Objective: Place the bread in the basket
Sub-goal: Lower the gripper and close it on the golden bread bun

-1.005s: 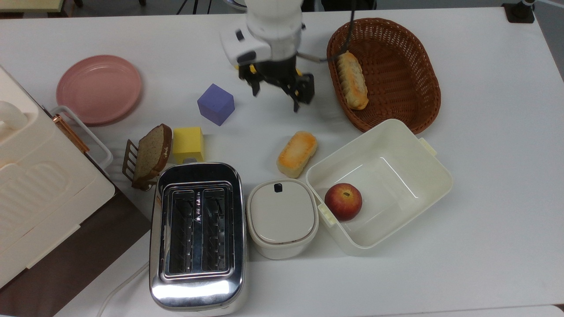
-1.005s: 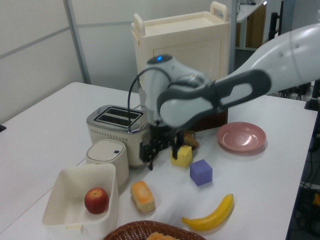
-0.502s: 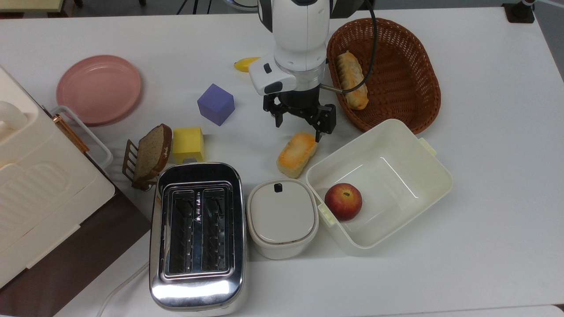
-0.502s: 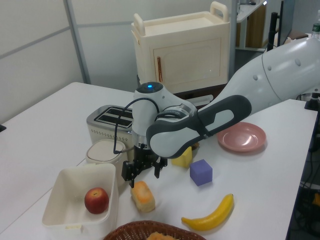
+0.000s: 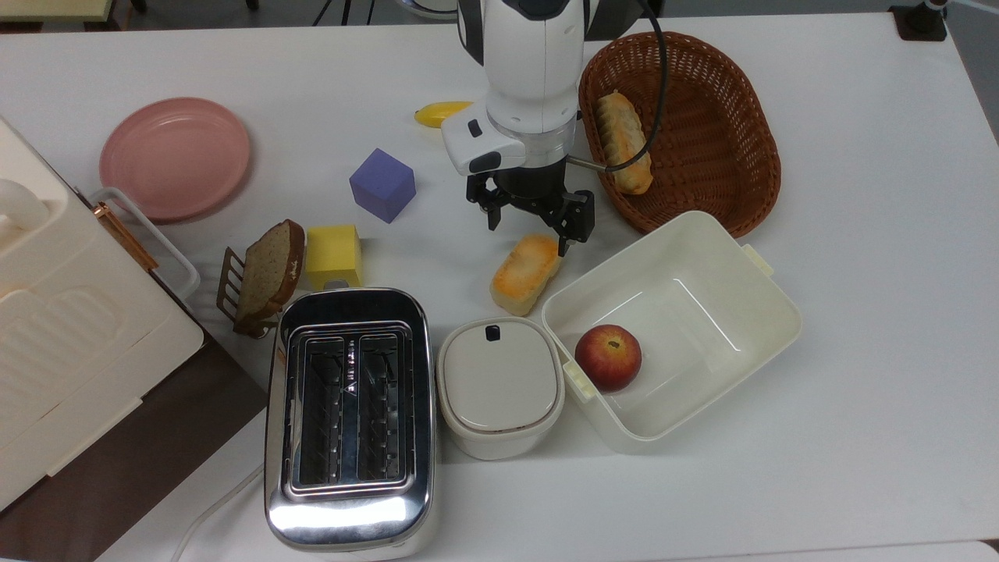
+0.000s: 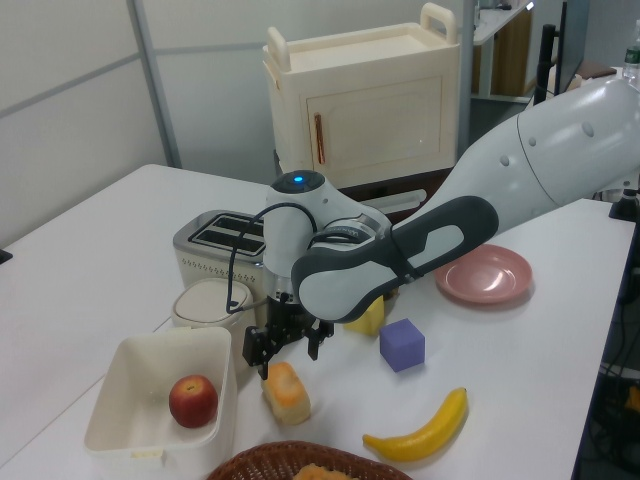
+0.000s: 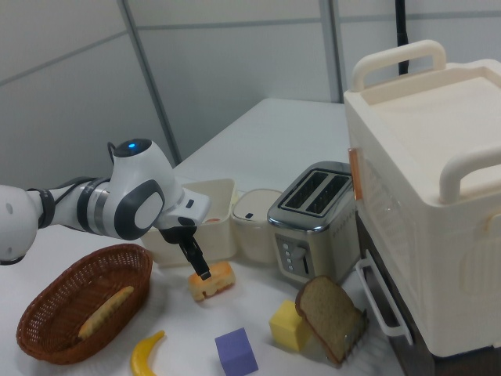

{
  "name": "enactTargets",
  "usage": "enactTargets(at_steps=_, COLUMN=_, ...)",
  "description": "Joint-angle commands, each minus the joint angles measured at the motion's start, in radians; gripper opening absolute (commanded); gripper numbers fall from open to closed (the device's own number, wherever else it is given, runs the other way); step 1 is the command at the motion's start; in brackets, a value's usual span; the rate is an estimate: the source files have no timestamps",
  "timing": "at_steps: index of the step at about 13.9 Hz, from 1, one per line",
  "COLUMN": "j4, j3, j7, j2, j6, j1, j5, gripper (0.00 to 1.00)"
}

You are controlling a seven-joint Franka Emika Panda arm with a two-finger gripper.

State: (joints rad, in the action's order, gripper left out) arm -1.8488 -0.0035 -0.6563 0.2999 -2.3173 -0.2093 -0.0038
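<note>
- We found the gripper (image 5: 528, 226) positioned over the upper end of the bread (image 5: 526, 273), as the top view showed it, with its fingers spread wide and nothing held between them.
- One fingertip (image 5: 563, 242) stood at the bread's upper right corner in the top view; the other hung above bare table (image 5: 858, 390) to the top view's left of the bun.
- We saw the bread lying flat on the table, toasted face up, just beside the white container (image 5: 671, 332) and near the lidded white pot (image 5: 500, 386).
- In the left view the gripper (image 6: 288, 350) hung just above the bread (image 6: 286, 392); we could not tell whether they touched.
- In the right view a finger (image 7: 196, 262) pointed down at the bread (image 7: 211, 282).
- The basket (image 5: 726, 101) stood well apart from the bun, at the top view's upper right, and contained a longer ridged roll (image 5: 624, 143).
- The container held an apple (image 5: 608, 357).
- We noted a toaster (image 5: 349, 417), a purple cube (image 5: 382, 185), a yellow block (image 5: 333, 255), a bread slice (image 5: 269, 271), a pink plate (image 5: 175, 158) and a banana (image 6: 420, 432) on the table.
</note>
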Motion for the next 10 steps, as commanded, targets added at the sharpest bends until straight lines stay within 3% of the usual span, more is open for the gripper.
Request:
enactTargets(at_steps=1, j4=-0.004, j3=-0.009, j7=-0.014, j2=0.015, j6=-0.022, j1=-0.013, j5=-0.028, gripper=1.00)
enactTargets(at_steps=10, j4=0.010, j3=-0.009, j7=-0.014, j2=0.048, j6=-0.024, j1=-0.005, j5=-0.071, gripper=1.00)
